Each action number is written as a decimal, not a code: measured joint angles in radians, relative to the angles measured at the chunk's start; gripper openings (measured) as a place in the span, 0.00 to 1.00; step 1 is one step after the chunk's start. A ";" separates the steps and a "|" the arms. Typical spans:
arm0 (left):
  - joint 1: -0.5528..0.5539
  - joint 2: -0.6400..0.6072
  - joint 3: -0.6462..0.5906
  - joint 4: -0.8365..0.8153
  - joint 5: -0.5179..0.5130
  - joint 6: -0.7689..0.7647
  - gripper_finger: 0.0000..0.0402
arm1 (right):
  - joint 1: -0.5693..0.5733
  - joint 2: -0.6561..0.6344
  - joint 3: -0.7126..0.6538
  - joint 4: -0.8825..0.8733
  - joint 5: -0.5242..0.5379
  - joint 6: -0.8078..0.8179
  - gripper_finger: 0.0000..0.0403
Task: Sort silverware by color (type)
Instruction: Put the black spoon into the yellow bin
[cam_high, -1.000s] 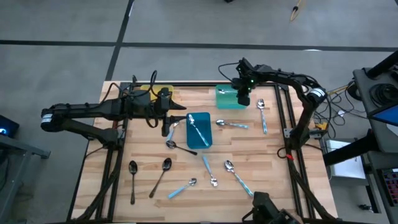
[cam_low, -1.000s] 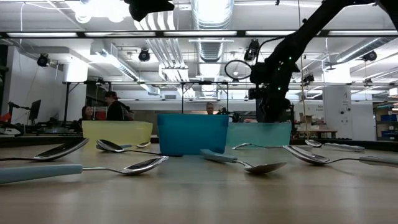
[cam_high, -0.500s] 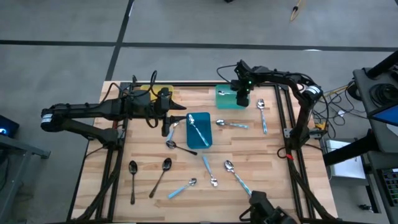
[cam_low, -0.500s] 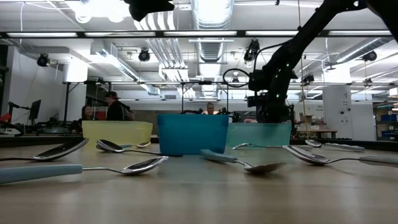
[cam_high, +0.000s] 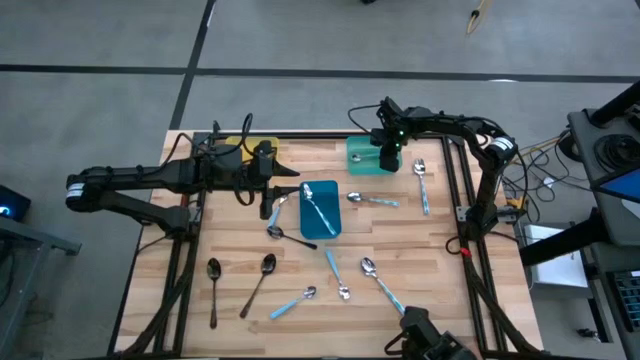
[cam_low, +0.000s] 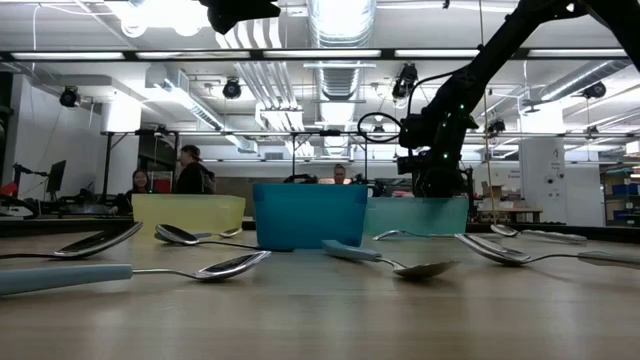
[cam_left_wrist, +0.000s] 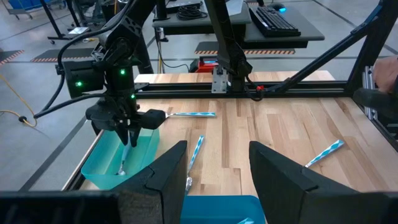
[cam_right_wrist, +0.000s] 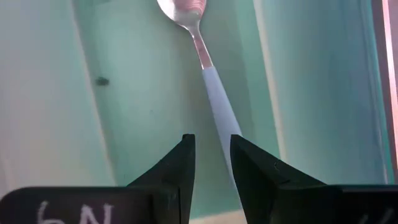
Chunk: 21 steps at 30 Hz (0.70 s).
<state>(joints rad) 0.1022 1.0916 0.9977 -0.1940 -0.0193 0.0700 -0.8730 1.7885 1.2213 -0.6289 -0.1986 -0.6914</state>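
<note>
My right gripper (cam_high: 388, 152) hangs over the teal tray (cam_high: 358, 166). Its fingers stand a little apart, open. A silver spoon with a light blue handle (cam_right_wrist: 214, 102) lies in that tray (cam_right_wrist: 298, 74), its handle end at one fingertip; the left wrist view shows this spoon (cam_left_wrist: 123, 163) slanting down below the gripper. My left gripper (cam_high: 268, 206) waits open and empty beside the blue tray (cam_high: 305, 232), which holds another blue-handled spoon (cam_high: 318, 208). Black spoons (cam_high: 262, 275) and blue-handled spoons (cam_high: 385, 285) lie loose on the table.
A yellow tray (cam_high: 238, 150) sits at the back left, partly under my left arm. One utensil lies to the right of the teal tray. Metal frame rails run along the table's sides. People stand in the room behind (cam_low: 188, 170).
My right gripper has lowered slightly, and its fingers have parted from the blue-handled spoon. The left arm has not moved.
</note>
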 joint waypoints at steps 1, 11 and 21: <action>0.000 0.000 0.000 0.000 0.000 0.000 0.38 | 0.000 0.000 0.000 0.000 0.000 0.000 0.21; 0.000 0.002 0.000 -0.007 0.000 -0.051 0.38 | 0.006 -0.066 0.000 -0.002 0.001 0.047 0.14; -0.001 0.043 0.000 -0.127 0.000 -0.278 0.38 | 0.071 -0.249 0.000 -0.012 -0.002 0.192 0.13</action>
<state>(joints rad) 0.1009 1.1349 0.9977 -0.3205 -0.0191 -0.2080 -0.8022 1.5393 1.2212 -0.6411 -0.2008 -0.4998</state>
